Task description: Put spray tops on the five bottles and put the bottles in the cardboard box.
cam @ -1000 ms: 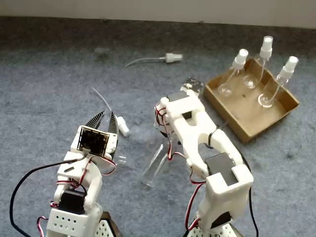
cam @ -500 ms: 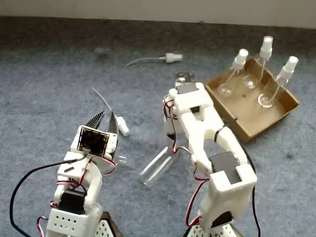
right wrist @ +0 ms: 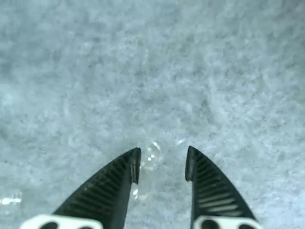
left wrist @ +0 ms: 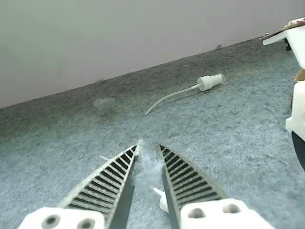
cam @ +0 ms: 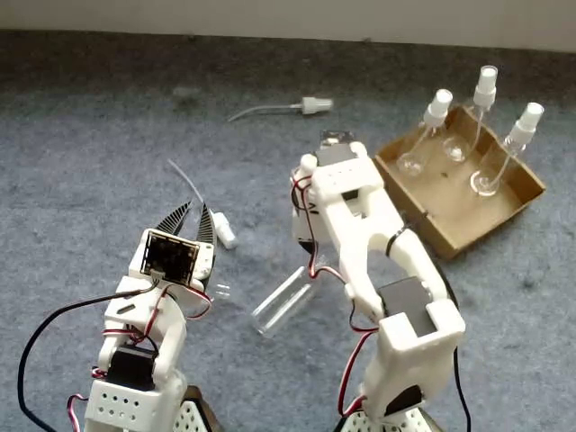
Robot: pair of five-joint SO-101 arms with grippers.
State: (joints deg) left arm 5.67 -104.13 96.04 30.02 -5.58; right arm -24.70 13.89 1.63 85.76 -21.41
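Black and ribbed, the right tool [right wrist: 163, 150] points down at the grey felted counter [cam: 108, 153] with its jaws spread. A glint of the clear cylindrical bottle [right wrist: 151, 153] sits between them, close to one jaw, and we cannot tell whether either jaw touches the glass. We judge this as a straddle set up for closing on one end of the bottle [cam: 283, 301]. That bottle lies on its side between the two arms, uncapped. Its long axis slants from under the right arm's wrist back toward the arms' bases (which end is the mouth, we cannot say).

The left tool [left wrist: 148, 147] is released as well, its jaws a narrow slit apart and gripping nothing. It is held well above the small white plastic spray top [cam: 223, 232], which lies just beside its tips as seen from above. We read that as a wait above the part this bottle needs. The top's head lies nearest the tool, and its thin tube runs away from the arm.

A second white spray top [cam: 310, 106] lies well apart toward the far edge, with its tube trailing to the left. The shallow brown cardboard box [cam: 441, 202] sits on the right, and three clear capped bottles [cam: 484, 90] lean in it with their tops up, since its walls are low.
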